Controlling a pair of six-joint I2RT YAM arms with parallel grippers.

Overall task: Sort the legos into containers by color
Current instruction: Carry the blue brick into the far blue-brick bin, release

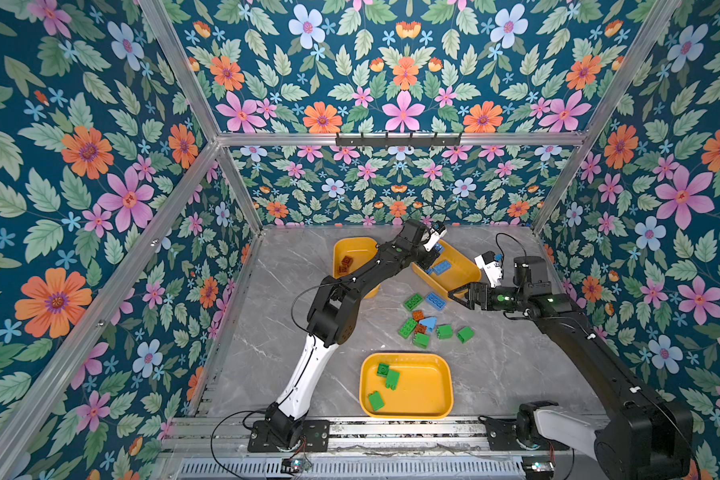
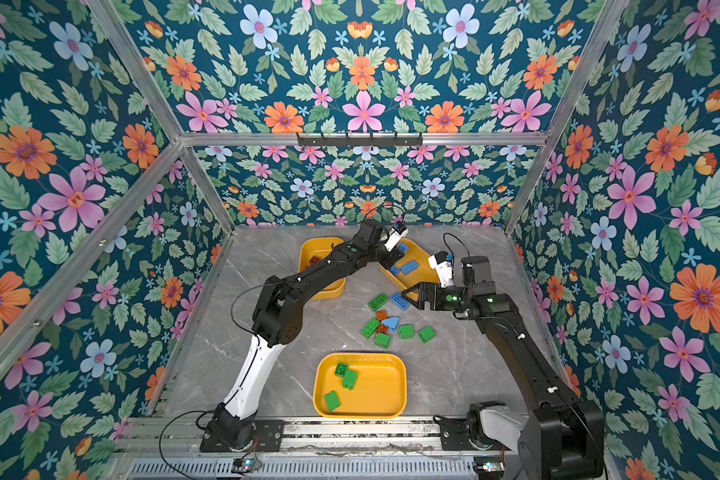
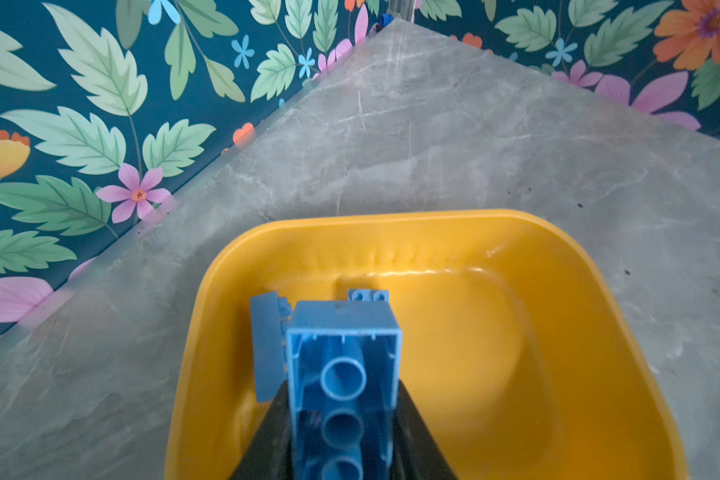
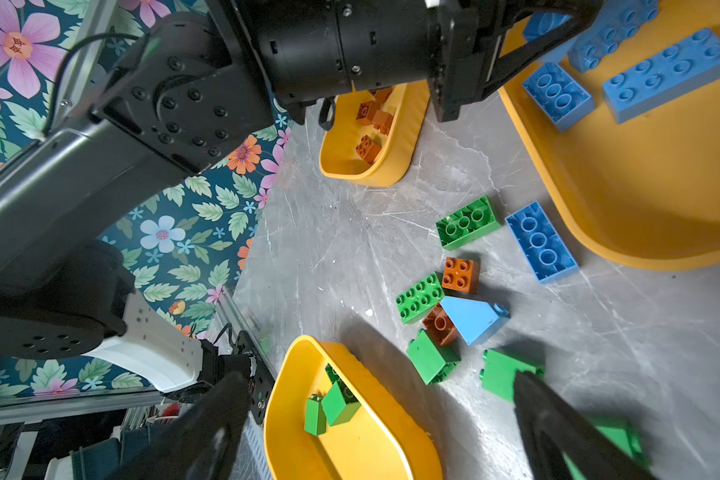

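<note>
The left gripper (image 3: 344, 419) reaches to the table's (image 1: 287, 291) 1 o'clock corner, jaws pinched nearly shut on a blue oblong brick (image 3: 344, 332). It grips the brick by its long sides, hollow underside facing the wrist camera. The brick hangs over the far-right tray (image 1: 460, 272), a yellow-orange container where other blue bricks (image 1: 441, 267) lie. At 11 o'clock, the far-left tray (image 1: 352, 249) holds reddish-brown bricks (image 1: 346, 264), partly hidden by the left arm. At 6 o'clock, the near tray (image 1: 427, 390) holds three green bricks (image 1: 392, 379). Between the trays, just right of the table's centre, the loose legos (image 1: 444, 331) lie unsorted: five green, two reddish-brown, one blue oblong (image 1: 436, 301) and a light-blue sloped piece (image 4: 472, 318). The right gripper (image 1: 454, 296) hangs at the 2 o'clock edge of that cluster, just beside the blue oblong in both top views, jaws spread wide and holding nothing.
</note>
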